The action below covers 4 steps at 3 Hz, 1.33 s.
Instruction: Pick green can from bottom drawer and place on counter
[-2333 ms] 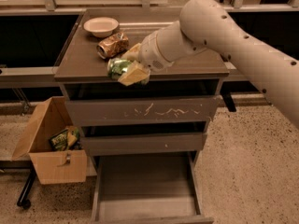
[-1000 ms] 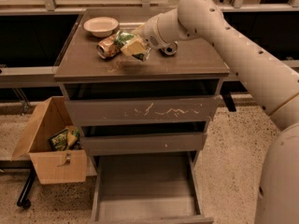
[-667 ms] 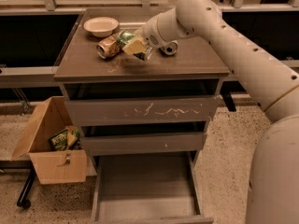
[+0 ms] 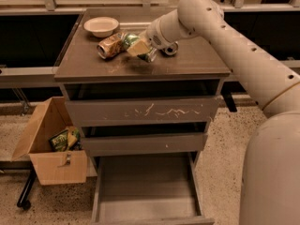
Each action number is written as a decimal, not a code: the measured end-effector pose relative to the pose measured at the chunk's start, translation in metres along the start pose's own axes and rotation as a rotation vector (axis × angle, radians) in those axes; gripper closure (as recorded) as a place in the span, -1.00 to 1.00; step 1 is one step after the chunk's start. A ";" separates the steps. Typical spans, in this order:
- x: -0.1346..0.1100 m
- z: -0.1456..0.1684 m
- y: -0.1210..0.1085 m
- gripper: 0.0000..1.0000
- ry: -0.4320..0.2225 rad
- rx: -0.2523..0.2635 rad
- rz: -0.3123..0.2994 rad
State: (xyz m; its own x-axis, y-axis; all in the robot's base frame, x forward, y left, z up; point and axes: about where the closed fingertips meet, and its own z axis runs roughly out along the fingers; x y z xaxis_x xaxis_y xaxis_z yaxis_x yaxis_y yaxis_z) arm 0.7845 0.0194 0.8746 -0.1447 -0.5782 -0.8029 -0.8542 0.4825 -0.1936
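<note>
My gripper [image 4: 139, 47] is over the middle of the counter [image 4: 187, 64], opening around the green can [image 4: 128, 39]. A tan finger [image 4: 137, 46] covers the can's middle, and only its dark green ends show. The can is tilted and low over the counter, right next to the tan-gold can [image 4: 109, 46], which lies on its side. I cannot tell whether the green can touches the surface. The bottom drawer [image 4: 145, 191] is pulled open below, and its grey floor is bare.
A pale bowl [image 4: 101, 26] stands at the counter's back left. A small silver object [image 4: 169, 49] lies behind the gripper. The scratched drawer front [image 4: 140, 112] is shut. An open cardboard box [image 4: 51, 146] holding packets stands on the floor at the left.
The gripper carried the green can from the counter's front edge back to beside the tan-gold can. It has barely moved over the last second.
</note>
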 end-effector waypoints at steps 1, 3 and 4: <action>0.004 0.004 -0.004 -0.76 0.005 -0.010 0.008; -0.015 -0.009 -0.011 -1.00 -0.032 0.002 -0.034; -0.038 -0.048 -0.008 -1.00 -0.092 0.052 -0.098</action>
